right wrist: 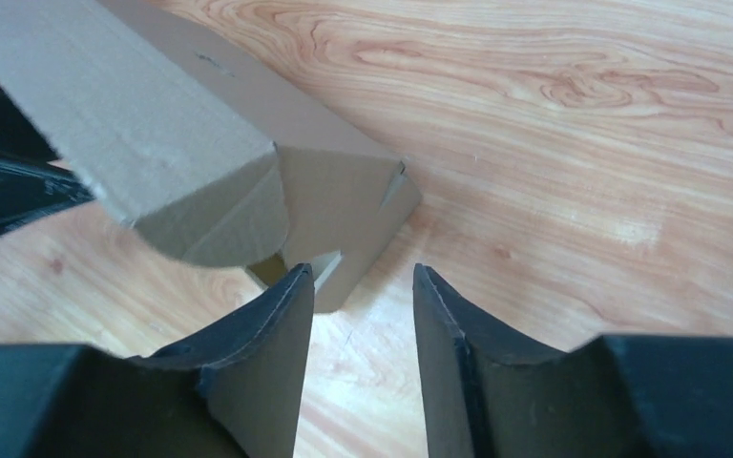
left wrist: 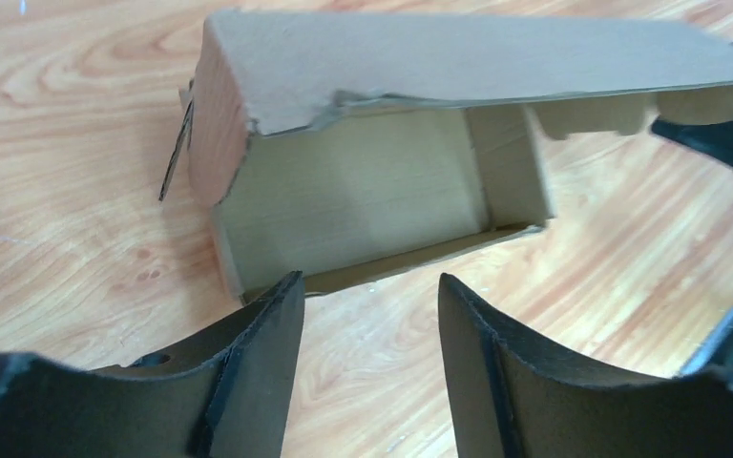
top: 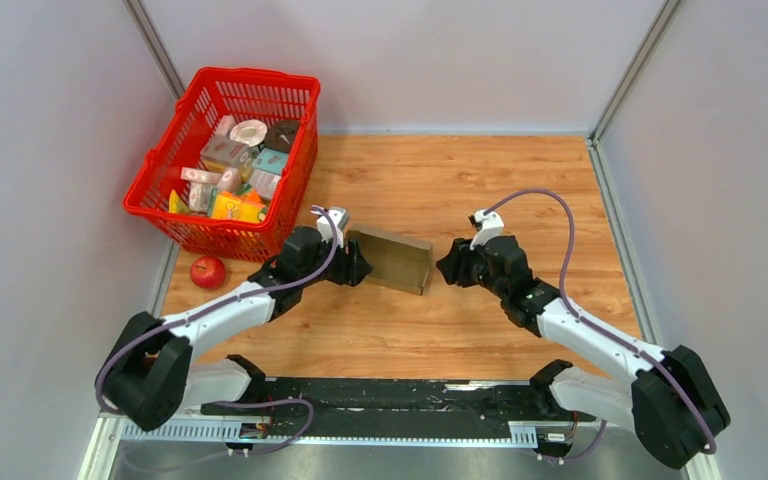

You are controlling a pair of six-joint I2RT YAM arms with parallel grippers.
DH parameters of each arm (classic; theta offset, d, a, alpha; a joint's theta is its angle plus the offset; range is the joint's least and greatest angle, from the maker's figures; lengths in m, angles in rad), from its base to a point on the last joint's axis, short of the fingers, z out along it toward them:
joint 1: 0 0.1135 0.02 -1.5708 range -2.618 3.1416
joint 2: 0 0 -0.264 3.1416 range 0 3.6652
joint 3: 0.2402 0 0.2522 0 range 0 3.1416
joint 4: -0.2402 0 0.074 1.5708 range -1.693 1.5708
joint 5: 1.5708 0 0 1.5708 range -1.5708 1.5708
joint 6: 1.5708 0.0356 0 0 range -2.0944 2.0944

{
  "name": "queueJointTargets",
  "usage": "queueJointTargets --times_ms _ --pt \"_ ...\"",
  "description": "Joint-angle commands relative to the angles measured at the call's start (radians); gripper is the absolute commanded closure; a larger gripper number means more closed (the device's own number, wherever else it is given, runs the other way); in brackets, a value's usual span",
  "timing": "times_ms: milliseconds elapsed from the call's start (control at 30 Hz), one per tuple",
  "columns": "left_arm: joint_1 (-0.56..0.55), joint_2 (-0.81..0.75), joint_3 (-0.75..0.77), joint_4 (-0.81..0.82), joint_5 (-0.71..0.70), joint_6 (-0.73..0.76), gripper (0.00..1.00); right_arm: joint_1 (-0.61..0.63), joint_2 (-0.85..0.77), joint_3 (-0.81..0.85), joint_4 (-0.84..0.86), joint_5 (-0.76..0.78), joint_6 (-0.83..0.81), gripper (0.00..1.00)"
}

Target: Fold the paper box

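The brown paper box stands in the middle of the wooden table, partly folded into a shallow box with its lid flap raised. In the left wrist view the paper box shows its pale inside under the overhanging lid. In the right wrist view the paper box shows a side wall with a rounded flap. My left gripper is at the box's left end, open and empty. My right gripper is just off the box's right end, open and empty.
A red basket with several small colourful packages stands at the back left. A red apple lies on the table in front of the basket. Grey walls enclose the table on three sides.
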Motion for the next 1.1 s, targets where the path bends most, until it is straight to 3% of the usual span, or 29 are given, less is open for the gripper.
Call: queueJointTargets --times_ms 0,133,233,300,433,500,733,1067 --pt "-0.002 -0.16 -0.016 -0.068 0.061 -0.025 0.36 0.005 -0.135 0.026 -0.18 -0.011 0.033 0.52" --pt "-0.004 -0.264 -0.021 -0.175 0.116 -0.021 0.35 -0.003 -0.215 0.062 -0.339 0.005 0.076 0.38" --pt "-0.001 -0.353 0.001 -0.299 0.074 -0.009 0.36 -0.027 -0.189 0.135 -0.407 -0.04 0.143 0.21" --pt "0.004 -0.398 0.071 -0.389 -0.009 0.003 0.36 -0.059 -0.146 0.214 -0.438 -0.132 0.206 0.17" --pt "0.056 -0.4 0.256 -0.532 -0.042 0.037 0.3 -0.106 -0.005 0.358 -0.548 -0.257 0.304 0.14" --pt "0.113 -0.349 0.318 -0.583 -0.053 0.006 0.25 -0.118 0.047 0.406 -0.568 -0.276 0.327 0.14" --pt "0.223 0.0 0.615 -0.74 0.043 -0.026 0.24 -0.146 0.124 0.417 -0.47 -0.347 0.441 0.15" --pt "0.226 0.254 0.648 -0.678 0.012 -0.084 0.27 -0.165 0.213 0.409 -0.389 -0.351 0.494 0.13"
